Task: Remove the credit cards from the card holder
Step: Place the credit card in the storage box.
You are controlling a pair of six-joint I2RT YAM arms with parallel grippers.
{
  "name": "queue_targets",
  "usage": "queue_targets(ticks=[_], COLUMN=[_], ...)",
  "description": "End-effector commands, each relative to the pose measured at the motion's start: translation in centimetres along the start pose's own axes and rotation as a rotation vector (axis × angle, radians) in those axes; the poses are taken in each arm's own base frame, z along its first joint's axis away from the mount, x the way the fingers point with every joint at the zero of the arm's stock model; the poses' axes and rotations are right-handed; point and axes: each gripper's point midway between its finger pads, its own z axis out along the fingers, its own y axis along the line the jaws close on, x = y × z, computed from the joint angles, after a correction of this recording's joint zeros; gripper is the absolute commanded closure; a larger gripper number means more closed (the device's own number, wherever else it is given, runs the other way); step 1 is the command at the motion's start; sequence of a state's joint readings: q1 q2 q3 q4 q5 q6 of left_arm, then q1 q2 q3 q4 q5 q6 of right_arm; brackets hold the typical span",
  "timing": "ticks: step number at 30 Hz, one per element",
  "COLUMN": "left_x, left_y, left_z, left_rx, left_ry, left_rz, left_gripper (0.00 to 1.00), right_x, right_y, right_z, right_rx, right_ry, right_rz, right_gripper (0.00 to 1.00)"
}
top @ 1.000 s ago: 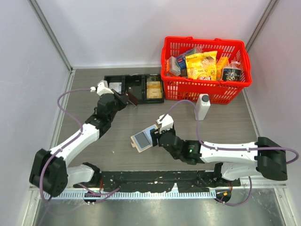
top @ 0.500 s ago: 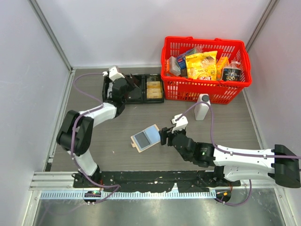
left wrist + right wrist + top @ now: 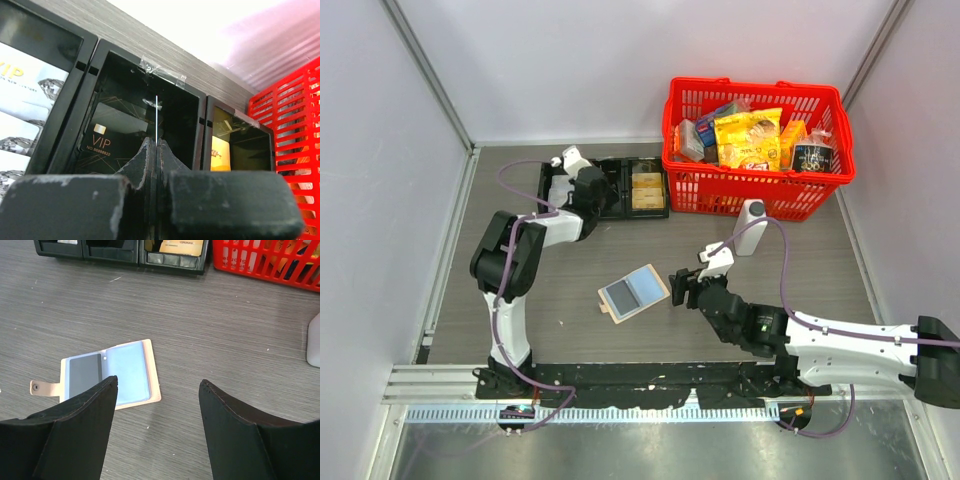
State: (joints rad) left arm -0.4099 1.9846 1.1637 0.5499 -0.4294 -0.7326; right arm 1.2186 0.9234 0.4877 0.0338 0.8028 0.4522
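Left gripper: matte black, scuffed fingers pressed together, pinching a credit card. The card shows only edge-on, as a thin pale vertical line rising from the fingertips. It hangs over the middle compartment of the black tray.

Tray: rigid black plastic with three rectangular wells side by side and a scrap of clear tape on the rim.
- Middle well: a glossy black card with gold "VIP" lettering lies flat.
- Left well: a white VIP card with a diamond print.
- Right well: a yellow-gold card.

In the top view the left arm is folded back to the tray at the far side of the table.

Right gripper: broad dark fingers spread wide, holding nothing, hovering just beside the card holder.

Card holder: lies open and flat near the middle of the grey wood-grain table.
- Tan leather-like backing with rounded corners.
- Shiny pale blue-grey sleeves inside.
- A dark grey rectangle shows in the left sleeve.
- The small snap tab sticks out to the left.

Red plastic lattice basket stands beside the tray, full of crinkly packets. A smooth white bottle stands upright in front of it.
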Motion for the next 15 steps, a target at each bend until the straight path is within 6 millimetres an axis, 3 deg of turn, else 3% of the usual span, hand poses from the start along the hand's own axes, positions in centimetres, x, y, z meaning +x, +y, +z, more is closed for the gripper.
queue_targets(ticks=[1,9,12,15], left_x=[-1.1,1.3,0.7,-0.7], left_y=[-1.6,-0.7,-0.1,0.3], left_z=[0.9,0.6,0.0,-0.7], left_rx=[0.04,0.035,0.001,-0.037], left_ry=[-0.033,0.06,0.054,0.043], left_rz=[-0.077,-0.046,-0.016,0.031], left_gripper=[1.0,0.98,0.86,0.62], right_x=[-0.4,-0.2,-0.4,-0.5], right_y=[-0.4,-0.1,-0.1,-0.1], right_z=[0.4,0.7,0.6,0.6], right_rx=[0.036,0.041,0.042,0.043], right_ry=[-0.015,0.0,-0.002,0.0], right_rz=[0.023,0.006,0.008,0.005], right_gripper=[0.29,0.3,0.3,0.3])
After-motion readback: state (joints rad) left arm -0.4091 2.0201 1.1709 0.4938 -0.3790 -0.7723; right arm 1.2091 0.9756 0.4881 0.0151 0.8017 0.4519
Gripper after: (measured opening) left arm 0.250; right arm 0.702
